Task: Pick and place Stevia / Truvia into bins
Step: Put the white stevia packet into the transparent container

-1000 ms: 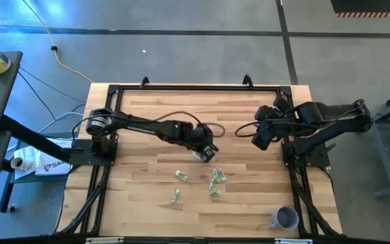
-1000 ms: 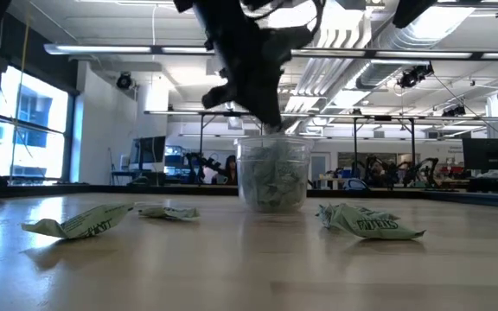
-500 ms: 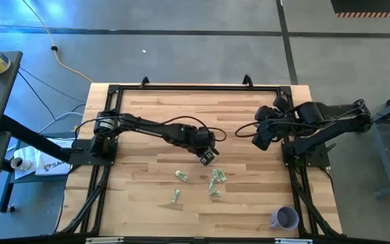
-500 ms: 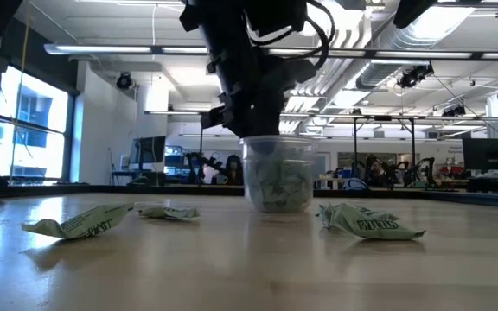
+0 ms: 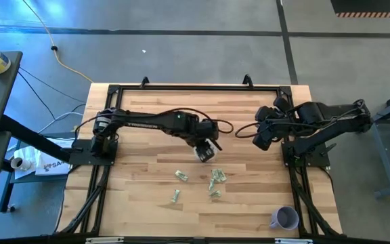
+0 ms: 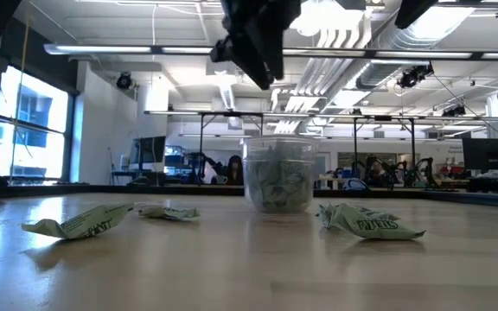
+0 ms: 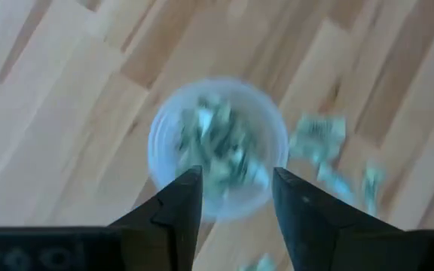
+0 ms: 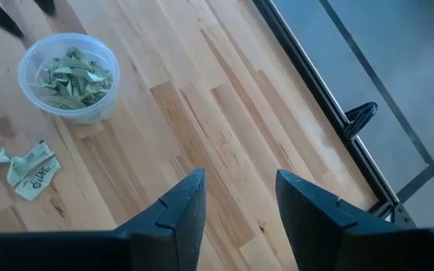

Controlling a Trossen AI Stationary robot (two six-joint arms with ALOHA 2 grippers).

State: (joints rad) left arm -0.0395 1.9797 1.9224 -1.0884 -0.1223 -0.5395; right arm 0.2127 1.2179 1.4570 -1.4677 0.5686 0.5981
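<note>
The clear cup (image 5: 205,154) stands upright at the table's middle, filled with green and white Stevia packets (image 7: 221,147). My left gripper (image 6: 262,65) hangs open straight above the cup (image 6: 277,177), clear of its rim, with nothing between its fingers. Several more packets (image 5: 215,179) lie flat on the wood nearer the front edge; the low view shows them as crumpled packets (image 6: 368,222) beside the cup. My right gripper (image 5: 259,139) waits open and raised at the right, and its wrist view shows the cup (image 8: 69,75) farther off.
An opaque lavender cup (image 5: 284,218) stands at the table's near right corner. A black frame (image 5: 195,87) runs along the table's edges. Bare wood lies between the cup and my right arm.
My left gripper has risen straight up out of the cup's mouth and now hangs well above the rim; its fingers have parted on the way up. The cup has stayed upright on the table, nudged only slightly.
</note>
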